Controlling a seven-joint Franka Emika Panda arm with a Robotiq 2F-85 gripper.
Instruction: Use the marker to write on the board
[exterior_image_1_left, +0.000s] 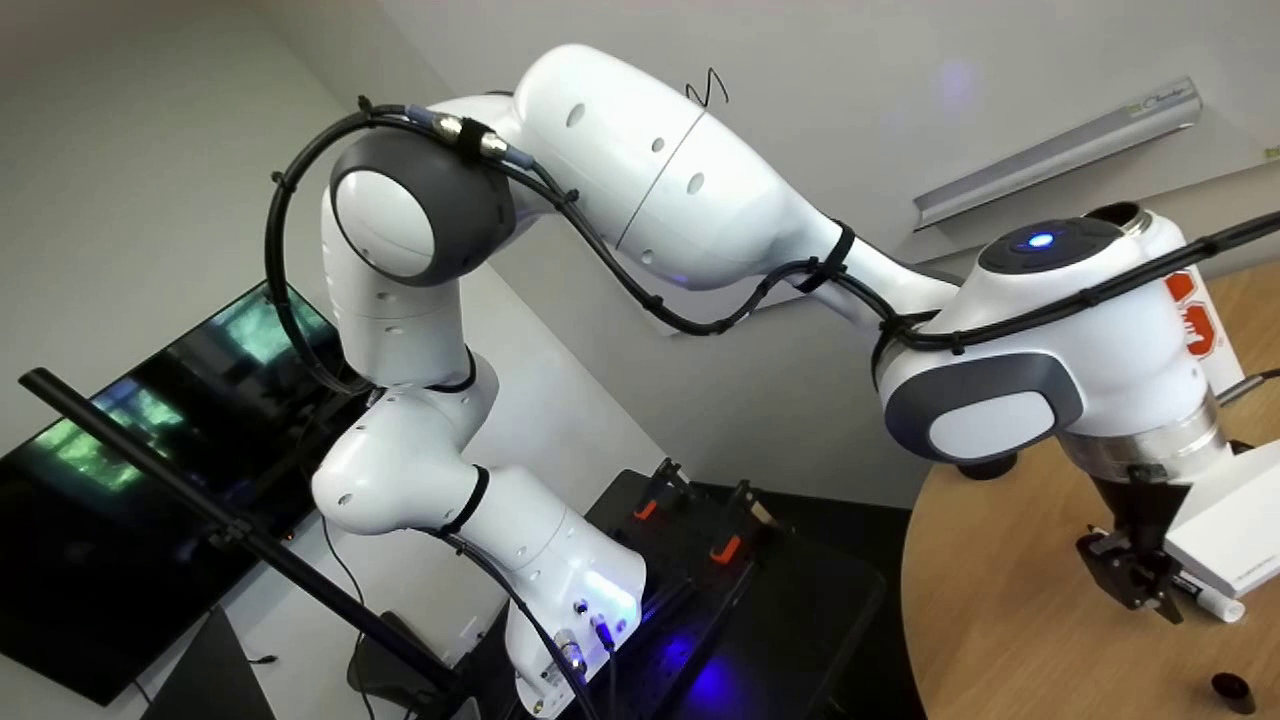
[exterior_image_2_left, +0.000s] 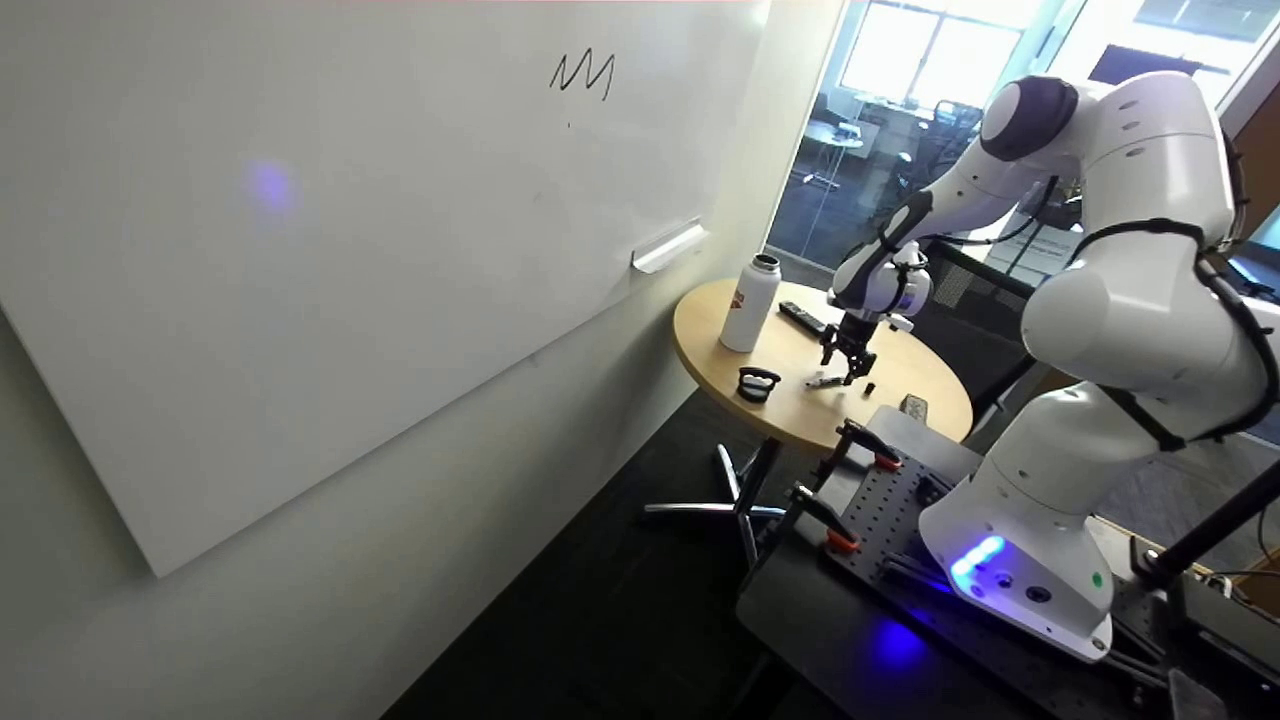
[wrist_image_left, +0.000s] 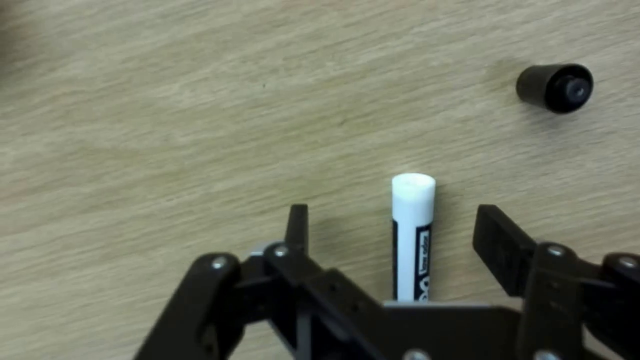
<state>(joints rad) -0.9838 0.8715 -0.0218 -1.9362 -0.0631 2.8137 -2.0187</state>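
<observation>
The marker (wrist_image_left: 407, 260) lies on the round surface (exterior_image_2_left: 700, 312), well in from its edge, its white end and some dark print showing in the wrist view, the rest hidden by the pincer (wrist_image_left: 391, 227). The jaws are spread apart, one on either side of the barrel with a gap to each. A small black cap (wrist_image_left: 550, 88) sits near the marker's white end. In an exterior view a white bottle (exterior_image_2_left: 752, 312) stands upright close to the surface's edge nearest the board (exterior_image_2_left: 400, 260), with a black remote (exterior_image_2_left: 802, 319) near it. The board bears a black zigzag (exterior_image_2_left: 584, 74).
</observation>
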